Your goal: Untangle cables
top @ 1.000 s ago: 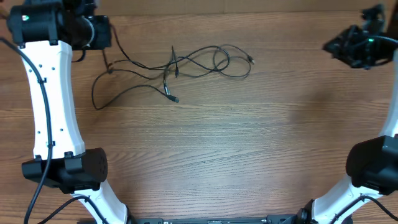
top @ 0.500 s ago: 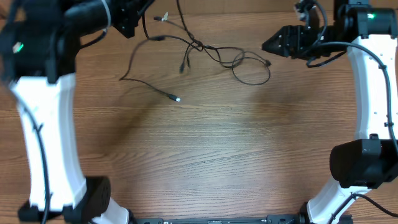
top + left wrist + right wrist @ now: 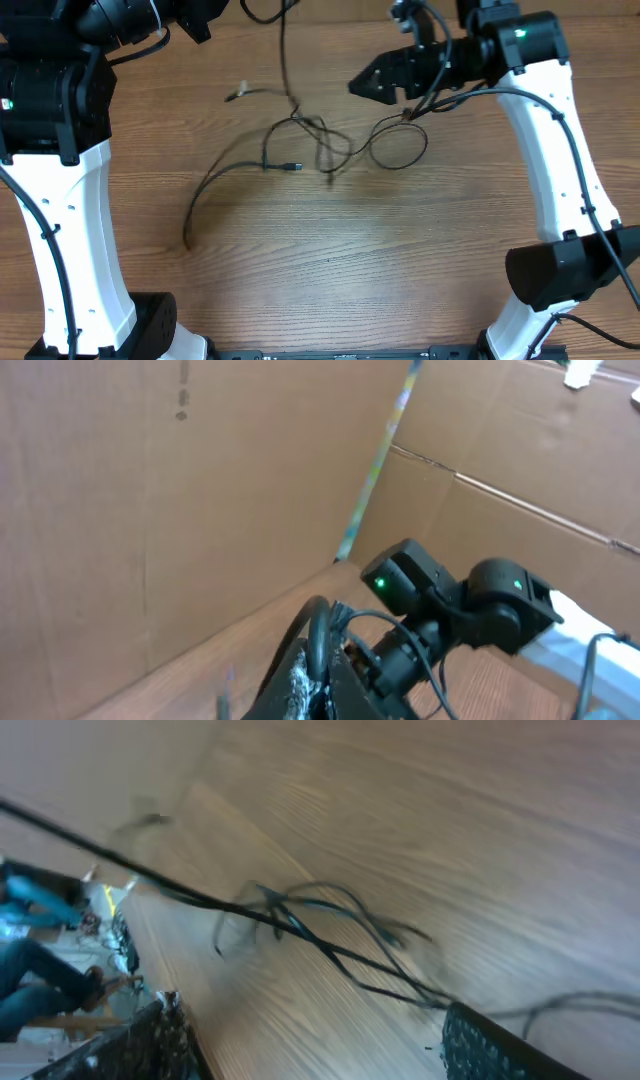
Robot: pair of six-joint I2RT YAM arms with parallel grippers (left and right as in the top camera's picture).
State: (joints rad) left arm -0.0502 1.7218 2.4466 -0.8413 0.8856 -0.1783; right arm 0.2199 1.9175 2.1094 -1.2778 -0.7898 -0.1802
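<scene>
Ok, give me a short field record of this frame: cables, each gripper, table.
cables: black, knotted mid-table, one strand rising toward the left gripper
left gripper: shut, at the far edge, apparently holding that strand
right gripper: open, by the tangle's right loop, holding nothing
table: wood
untangled: no

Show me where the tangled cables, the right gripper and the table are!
cables (image 3: 318, 128), overhead view, on the knot in the middle of the tangle
right gripper (image 3: 360, 84), overhead view, midway between its fingertips
table (image 3: 330, 260), overhead view, on bare wood below the cables
</scene>
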